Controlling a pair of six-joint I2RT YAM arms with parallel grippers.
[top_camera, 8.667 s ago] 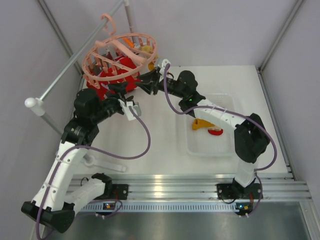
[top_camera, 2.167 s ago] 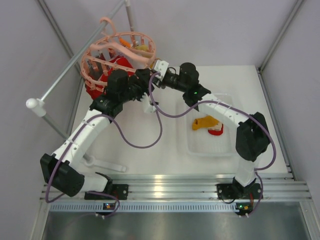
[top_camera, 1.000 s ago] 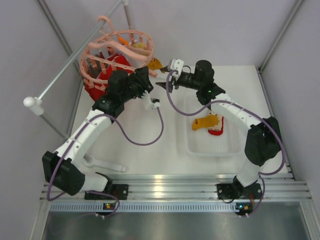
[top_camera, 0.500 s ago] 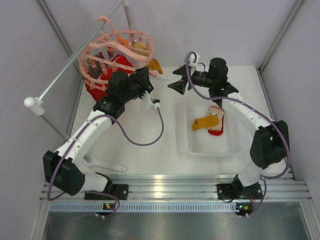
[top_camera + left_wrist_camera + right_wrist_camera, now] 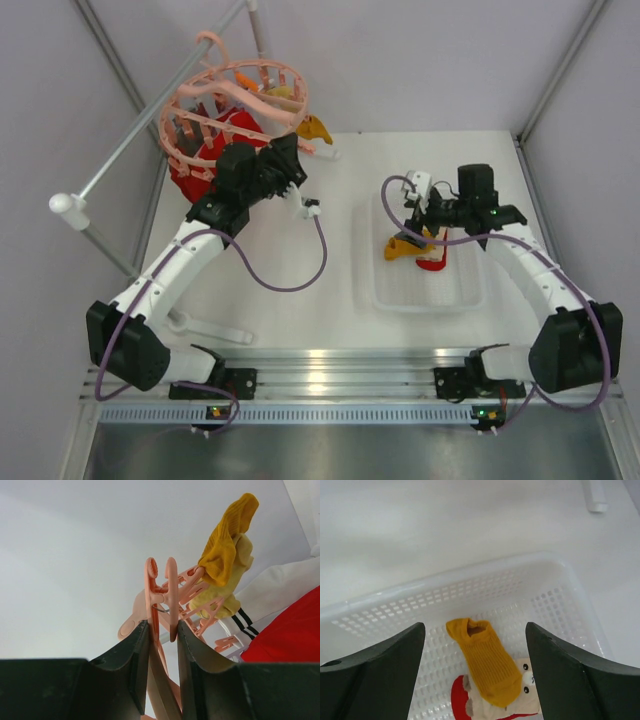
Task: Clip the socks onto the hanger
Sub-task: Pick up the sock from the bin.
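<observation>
Now right hand (image 5: 475,630) open wide, hovering over white basket (image 5: 470,575). Mustard-yellow sock (image 5: 487,667) lies straight below gap between fingers: cuff at far end, toe nearer wrist, long axis slightly slanted, toe overlapping red sock (image 5: 462,700). Right arm nearer. Left hand (image 5: 159,630) clamped on peg (image 5: 160,595) of hanger (image 5: 235,100), well apart.
</observation>
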